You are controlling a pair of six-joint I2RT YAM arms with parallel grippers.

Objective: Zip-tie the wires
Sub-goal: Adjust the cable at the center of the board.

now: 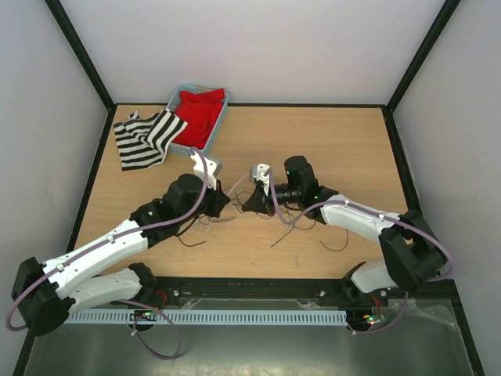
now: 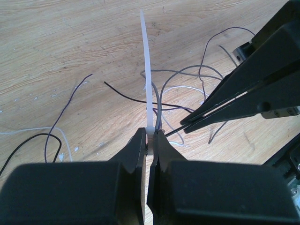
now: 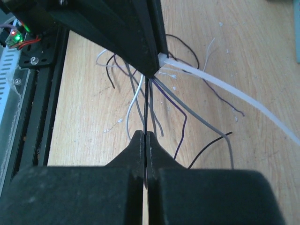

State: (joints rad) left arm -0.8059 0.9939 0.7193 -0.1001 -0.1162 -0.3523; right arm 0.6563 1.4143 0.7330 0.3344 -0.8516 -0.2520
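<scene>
The wires [image 2: 183, 72] are thin black, grey, purple and whitish strands that fan out over the wooden table [image 1: 329, 149]. A white zip tie [image 2: 146, 65] rises from my left gripper [image 2: 151, 135], which is shut on the tie's head next to the gathered strands. My right gripper [image 3: 146, 135] is shut on one black wire [image 3: 146, 108] that runs straight up into the bundle. Its tips [image 2: 183, 125] meet the bundle from the right in the left wrist view. From above, the two grippers [image 1: 223, 202] [image 1: 254, 202] face each other at the table's middle.
A blue basket [image 1: 182, 88] holding a red cloth [image 1: 200, 113] stands at the back left, with a black-and-white striped cloth [image 1: 145, 139] beside it. Loose wire ends [image 1: 293, 225] trail toward the near edge. A black rail [image 1: 258, 286] runs along the front.
</scene>
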